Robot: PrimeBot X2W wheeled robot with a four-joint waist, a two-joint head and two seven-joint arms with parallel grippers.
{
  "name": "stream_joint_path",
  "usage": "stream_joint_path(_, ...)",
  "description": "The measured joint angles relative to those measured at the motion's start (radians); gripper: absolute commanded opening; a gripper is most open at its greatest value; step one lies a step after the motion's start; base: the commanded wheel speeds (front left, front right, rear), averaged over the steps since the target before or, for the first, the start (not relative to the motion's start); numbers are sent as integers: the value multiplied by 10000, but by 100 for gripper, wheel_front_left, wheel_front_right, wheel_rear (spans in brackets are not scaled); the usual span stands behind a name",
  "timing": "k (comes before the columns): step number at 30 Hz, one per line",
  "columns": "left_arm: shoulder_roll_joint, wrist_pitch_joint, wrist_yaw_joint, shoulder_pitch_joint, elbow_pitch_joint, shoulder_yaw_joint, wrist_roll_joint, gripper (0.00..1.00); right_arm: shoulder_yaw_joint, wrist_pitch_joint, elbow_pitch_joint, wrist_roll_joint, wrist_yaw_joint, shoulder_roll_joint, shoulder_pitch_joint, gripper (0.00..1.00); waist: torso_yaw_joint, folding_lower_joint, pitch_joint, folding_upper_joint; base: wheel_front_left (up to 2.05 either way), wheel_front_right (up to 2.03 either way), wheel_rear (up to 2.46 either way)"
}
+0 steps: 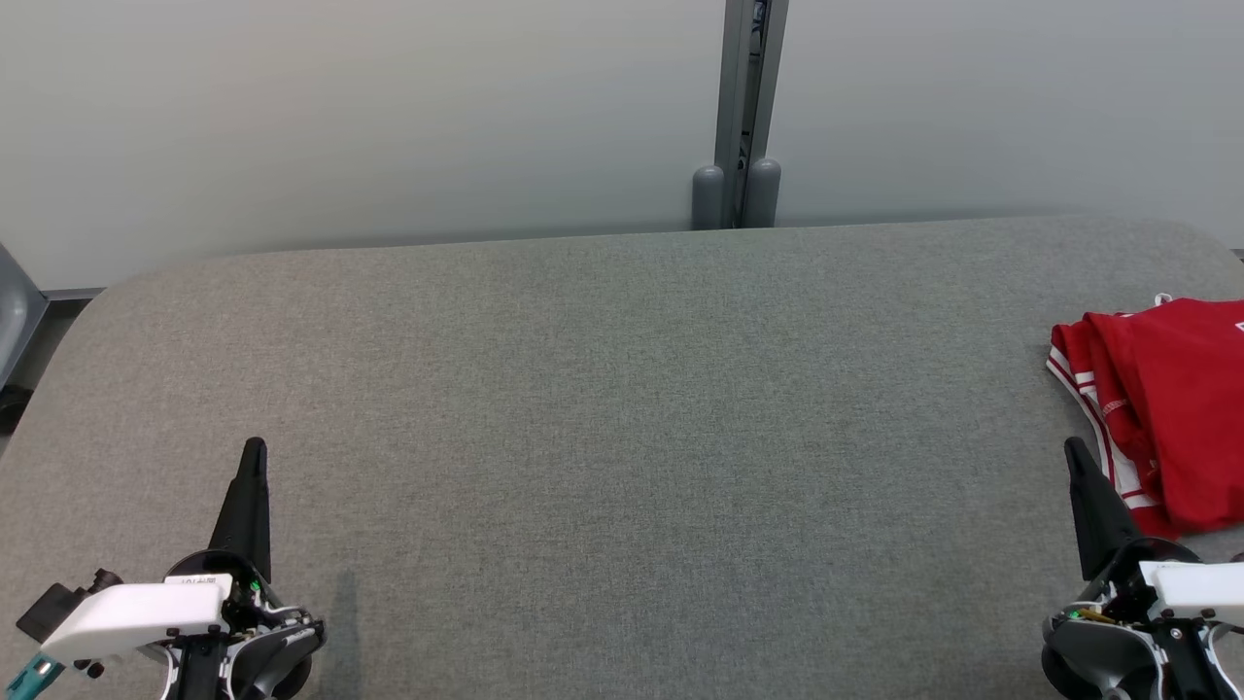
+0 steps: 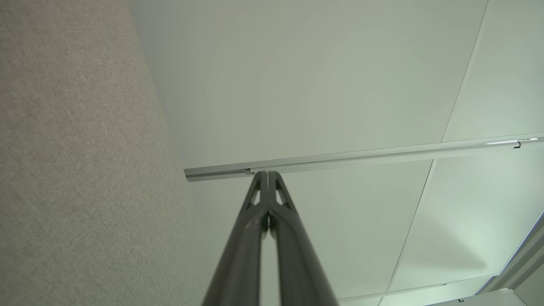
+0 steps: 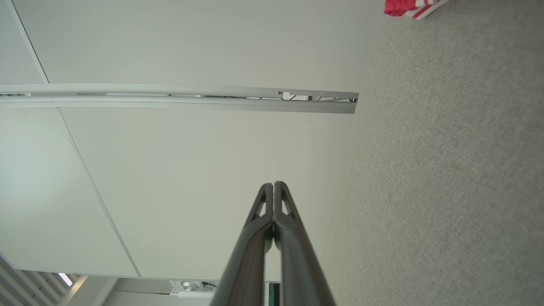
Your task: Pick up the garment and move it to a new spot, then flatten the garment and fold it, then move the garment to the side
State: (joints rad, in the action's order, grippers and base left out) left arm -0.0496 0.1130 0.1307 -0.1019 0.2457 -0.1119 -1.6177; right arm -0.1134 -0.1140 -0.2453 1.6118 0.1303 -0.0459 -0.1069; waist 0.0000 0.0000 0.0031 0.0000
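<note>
The garment is a red piece of clothing with white striped trim, lying folded over on the grey padded table at the far right edge of the head view; part of it runs out of frame. A corner of the garment shows at the top of the right wrist view. My right gripper is shut and empty, its tip just left of the garment's near edge. My left gripper is shut and empty at the lower left. In the wrist views the left gripper and the right gripper have their fingertips pressed together.
A pale wall with a grey vertical post stands behind the table's far edge. A grey object stands beyond the table's left end.
</note>
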Motion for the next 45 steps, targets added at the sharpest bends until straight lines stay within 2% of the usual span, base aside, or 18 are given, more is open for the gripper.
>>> stream_joint_path(45,10,8,0,0,0,-15,27,0,0,0,0,0,0,0,-4,0,0,0,0,0,0,0,0)
